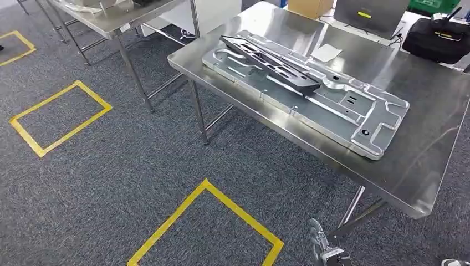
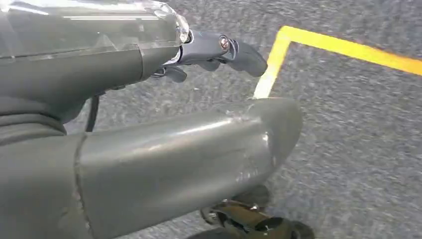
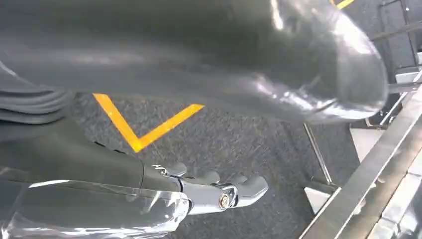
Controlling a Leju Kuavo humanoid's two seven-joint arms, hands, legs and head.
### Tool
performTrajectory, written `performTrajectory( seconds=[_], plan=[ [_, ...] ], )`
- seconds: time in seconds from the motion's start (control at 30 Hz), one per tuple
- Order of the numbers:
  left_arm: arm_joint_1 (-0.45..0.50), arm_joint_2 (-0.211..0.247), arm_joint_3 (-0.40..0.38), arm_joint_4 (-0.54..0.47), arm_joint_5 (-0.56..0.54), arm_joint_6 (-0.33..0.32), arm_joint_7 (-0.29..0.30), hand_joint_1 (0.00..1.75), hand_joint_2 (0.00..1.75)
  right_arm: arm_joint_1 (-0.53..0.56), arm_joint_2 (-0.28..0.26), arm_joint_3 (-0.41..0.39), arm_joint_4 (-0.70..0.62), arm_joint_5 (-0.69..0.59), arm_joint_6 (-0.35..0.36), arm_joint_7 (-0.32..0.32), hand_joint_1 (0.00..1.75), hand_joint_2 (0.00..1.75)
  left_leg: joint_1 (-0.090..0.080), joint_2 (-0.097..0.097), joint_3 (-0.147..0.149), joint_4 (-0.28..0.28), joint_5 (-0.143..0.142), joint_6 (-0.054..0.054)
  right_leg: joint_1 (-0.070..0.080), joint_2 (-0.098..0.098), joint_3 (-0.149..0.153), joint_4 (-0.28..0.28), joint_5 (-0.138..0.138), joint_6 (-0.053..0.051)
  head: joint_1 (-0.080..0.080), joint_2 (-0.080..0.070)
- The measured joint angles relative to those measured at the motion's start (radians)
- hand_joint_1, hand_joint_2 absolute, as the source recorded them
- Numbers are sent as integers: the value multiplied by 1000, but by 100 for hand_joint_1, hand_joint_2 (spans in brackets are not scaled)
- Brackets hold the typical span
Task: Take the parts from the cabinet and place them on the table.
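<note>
1. Both hands hung at my sides over the grey carpet, holding nothing: my left hand [image 2: 199, 50] had its dark fingers loosely extended, nothing between them, and my right hand [image 3: 214, 191] was likewise released, fingers slightly bent above the floor near a yellow tape corner [image 3: 137, 142].
2. Near my feet lay a yellow tape square [image 1: 208, 224] on the carpet, and beside my right hand ran the edge of the table [image 1: 427, 166].
3. Farther out on that table rested the parts already delivered: a large silver stamped panel [image 1: 332, 105] lying flat, and a dark long bracket [image 1: 266, 61] lying across it, touching it.
4. Beyond these sat a black bag [image 1: 438, 39] and a cardboard box [image 1: 310, 6]; a second steel table [image 1: 105, 19] stood well apart to the left.
5. I judged this a walking step with empty hands, probably between cabinet and table. To do it well I should keep both arms tucked clear of the table edge and turn steadily, so the next part could be approached squarely.
</note>
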Motion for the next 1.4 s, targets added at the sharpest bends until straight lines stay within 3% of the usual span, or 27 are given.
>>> performTrajectory(
  seconds=[0.07,0.1,0.13,0.2,0.27,0.3,0.33,0.37,0.47,0.53,0.6,0.63,0.7,0.77,0.83,0.87,0.97,1.0,1.03,1.1,1.13,1.17,1.23,1.27,1.3,1.33,1.4],
  plan=[
    [-15,-2,47,0,-47,-19,-22,0,0,-17,0,2,12,-11,13,0,0,0,-1,3,-34,3,23,8,-1,2,-32,121,-130,5,3,0],
    [-21,-4,68,0,-61,-23,-30,0,0,-27,0,2,18,-14,17,0,0,0,-1,5,-52,7,34,8,-1,2,-48,196,-172,8,3,0],
    [-29,-5,90,0,-73,-27,-34,0,0,-34,0,2,24,-15,19,-1,0,0,-1,7,-71,12,44,6,-1,2,-55,251,-180,12,3,0],
    [-39,-6,120,0,-84,-32,-38,0,0,-42,0,2,35,-18,22,-2,0,0,1,8,-111,29,63,1,-6,1,-18,253,-115,18,3,0],
    [-42,-7,136,0,-90,-33,-38,0,0,-48,0,3,41,-21,23,-3,0,0,5,7,-156,60,76,-11,-13,1,90,121,-55,25,3,0],
    [-42,-7,143,0,-91,-33,-38,0,0,-51,0,3,44,-22,26,-5,0,0,5,7,-173,79,80,-17,-17,1,159,29,-84,28,4,0],
    [-42,-7,148,0,-91,-33,-38,0,0,-54,0,2,45,-22,28,-6,0,0,4,6,-189,98,81,-21,-8,2,198,-44,-114,25,8,0],
    [-42,-7,151,0,-91,-32,-37,0,0,-55,0,2,47,-23,29,-8,0,0,3,6,-191,101,87,-29,-4,3,192,-43,-125,8,6,0],
    [-43,-6,161,0,-89,-30,-30,0,0,-55,1,2,52,-23,31,-10,0,0,7,3,-199,102,106,-47,-7,-1,172,-42,-102,-21,11,0],
    [-42,-6,163,0,-86,-30,-26,0,0,-57,2,2,54,-24,34,-10,0,0,12,-1,-225,166,7,-61,-7,-4,149,-41,-80,-41,6,0],
    [-42,-6,164,0,-84,-30,-22,0,0,-56,3,2,55,-24,34,-10,0,0,16,-1,-261,314,-101,-71,-4,-4,120,-39,-57,-43,5,0],
    [-43,-6,164,0,-84,-30,-22,0,0,-56,3,2,56,-24,35,-10,0,0,18,-1,-270,379,-122,-73,-3,-4,105,-37,-46,-43,6,0],
    [-43,-6,164,0,-84,-30,-20,0,0,-57,3,2,59,-25,36,-10,0,0,20,-1,-236,400,-77,-73,-1,-5,72,-32,-25,-39,6,0],
    [-44,-6,164,0,-84,-30,-20,0,0,-56,4,2,59,-26,39,-10,0,0,19,-2,-124,259,-15,-65,0,-2,44,-25,-6,-35,5,0],
    [-46,-6,164,0,-85,-25,-20,0,0,-53,5,2,58,-26,37,-10,0,0,13,-6,25,63,-45,-48,5,0,30,-23,11,-25,6,0],
    [-48,-6,164,0,-86,-21,-21,0,0,-50,5,2,58,-25,32,-12,0,0,10,-6,38,20,-54,-44,4,-3,26,-23,23,-19,7,0],
    [-47,-6,164,0,-88,-11,-23,0,0,-36,4,2,52,-23,27,-14,0,0,4,-5,10,16,-20,-23,0,-4,16,-37,54,4,11,0],
    [-48,-7,164,0,-88,-11,-23,0,0,-33,4,1,52,-23,26,-14,0,0,8,3,0,10,-7,-14,-4,-2,9,-23,27,6,10,0],
    [-49,-8,164,0,-88,-11,-23,0,0,-30,5,1,52,-23,26,-14,0,0,6,3,-14,10,3,0,-2,0,-8,15,-32,4,13,0],
    [-49,-8,164,0,-88,-10,-23,0,0,-25,5,-1,52,-22,25,-14,0,0,1,5,-45,15,25,8,-1,1,-50,171,-154,6,19,0],
    [-49,-8,164,0,-88,-10,-23,0,0,-25,5,-2,52,-23,25,-14,0,0,-1,6,-63,19,35,8,0,2,-66,240,-182,8,21,0],
    [-49,-8,164,0,-88,-10,-23,0,0,-24,5,-2,52,-23,25,-15,0,0,-3,6,-77,25,45,8,0,2,-67,281,-177,8,21,0],
    [-49,-9,164,0,-88,-10,-23,0,0,-22,5,-1,52,-23,25,-15,0,0,-4,6,-116,42,60,4,0,2,-10,239,-105,5,21,0],
    [-49,-9,164,1,-88,-10,-23,0,0,-22,5,-2,52,-23,25,-15,0,0,-4,6,-134,53,65,2,1,2,48,163,-70,2,21,0],
    [-49,-9,164,1,-88,-10,-23,0,0,-23,5,-2,51,-22,25,-14,0,0,-3,5,-147,66,69,-1,5,2,124,60,-60,-6,21,0],
    [-49,-12,164,1,-88,-10,-23,0,0,-23,5,-2,49,-22,25,-14,0,0,-6,5,-159,78,72,-5,11,-1,185,-30,-88,-15,21,0],
    [-49,-12,164,1,-89,-10,-23,0,0,-21,5,-2,44,-22,25,-15,0,0,-2,7,-166,82,86,-18,14,-1,193,-66,-98,-17,21,0]
  ],
)
